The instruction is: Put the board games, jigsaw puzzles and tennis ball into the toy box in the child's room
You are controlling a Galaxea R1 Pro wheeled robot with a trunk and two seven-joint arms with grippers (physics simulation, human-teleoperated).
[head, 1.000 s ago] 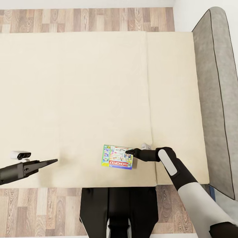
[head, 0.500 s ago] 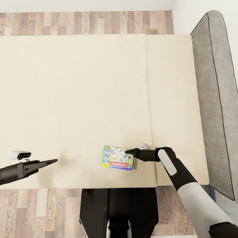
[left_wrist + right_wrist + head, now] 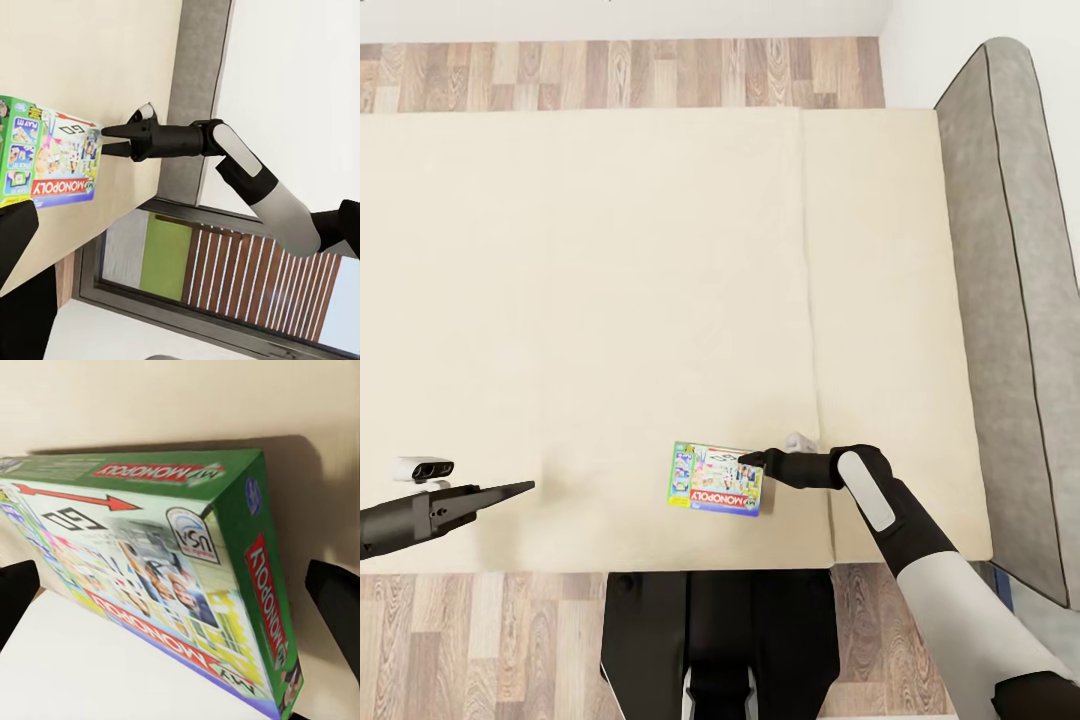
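A Monopoly board game [image 3: 717, 478] lies flat on the cream bed [image 3: 610, 300], near its front edge. My right gripper [image 3: 752, 462] reaches in from the right, level with the box's right end. The right wrist view shows it open: the box [image 3: 172, 570] sits tilted between dark fingers [image 3: 16, 596] that stay wide apart and off its sides. Seen from the left wrist, the right gripper [image 3: 111, 140] has its tips at the edge of the box [image 3: 45, 154]. Far to the left, my left gripper [image 3: 520, 489] hovers open and empty over the bed.
A grey padded headboard [image 3: 1010, 300] runs down the right side of the bed. Wood floor [image 3: 620, 70] lies beyond the far edge and along the near edge. My dark base [image 3: 720, 640] stands against the front of the bed.
The camera has tipped slightly, so the bed, board game and floor sit a little lower in the picture. The arms have shifted slightly with it, but the board game has not moved on the bed.
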